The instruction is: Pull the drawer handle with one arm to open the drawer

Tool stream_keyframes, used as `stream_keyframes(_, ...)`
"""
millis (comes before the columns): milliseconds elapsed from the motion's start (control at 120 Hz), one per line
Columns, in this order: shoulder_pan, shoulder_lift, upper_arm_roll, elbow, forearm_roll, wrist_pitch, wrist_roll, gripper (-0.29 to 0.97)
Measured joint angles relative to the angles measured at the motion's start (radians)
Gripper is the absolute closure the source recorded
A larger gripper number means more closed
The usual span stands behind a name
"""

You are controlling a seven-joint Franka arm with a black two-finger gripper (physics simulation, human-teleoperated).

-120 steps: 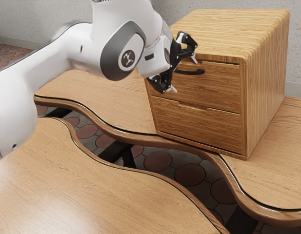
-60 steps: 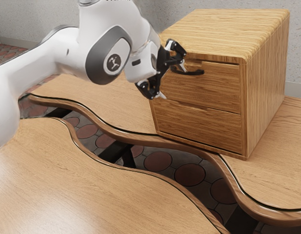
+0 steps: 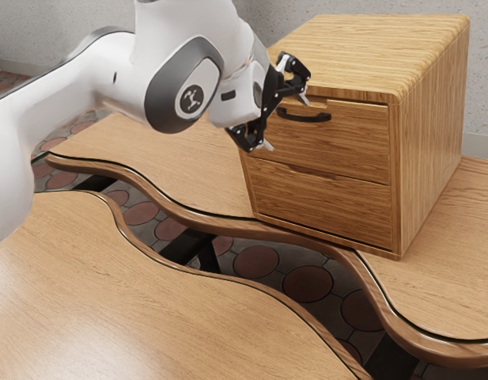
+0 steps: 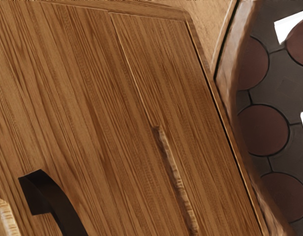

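Compared with half a second ago, the arm is shifted toward the exterior view's right and a little up. The gripper (image 3: 284,119) is spread wide, grasping nothing, at the end of the black drawer handle (image 3: 307,116). The handle runs toward 3 o'clock from it, on the top drawer (image 3: 338,146) of the wooden cabinet (image 3: 370,47).

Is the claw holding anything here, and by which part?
Nothing is held: the claw stands open at the end of the black drawer handle, fingers spread, not clamped on it.
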Motion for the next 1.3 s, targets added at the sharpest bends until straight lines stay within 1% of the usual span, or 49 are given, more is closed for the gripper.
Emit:
stream_keyframes(133,0.008,0.028,-0.003,0.035,-0.003,0.0,-0.002,0.0)
stream_keyframes(283,0.052,0.058,-0.014,0.037,-0.017,0.0,-0.005,0.0)
stream_keyframes(467,0.049,0.061,-0.019,0.024,-0.021,-0.001,-0.007,0.0)
stream_keyframes(583,0.056,0.059,-0.036,0.048,-0.022,-0.001,-0.009,0.0)
stream_keyframes(750,0.094,0.077,-0.077,0.079,-0.023,-0.001,-0.012,0.0)
stream_keyframes(958,0.106,0.089,-0.081,0.051,-0.02,-0.002,-0.013,-0.01)
stream_keyframes(1050,0.102,0.048,-0.082,0.0,-0.012,-0.003,-0.012,0.0)
stream_keyframes(1100,0.097,0.001,-0.082,-0.041,0.005,-0.004,-0.012,0.07)
stream_keyframes(1142,0.088,-0.051,-0.083,-0.094,0.017,-0.004,-0.012,0.09)
stream_keyframes(1300,0.015,-0.293,-0.065,-0.345,0.086,-0.004,-0.013,0.04)
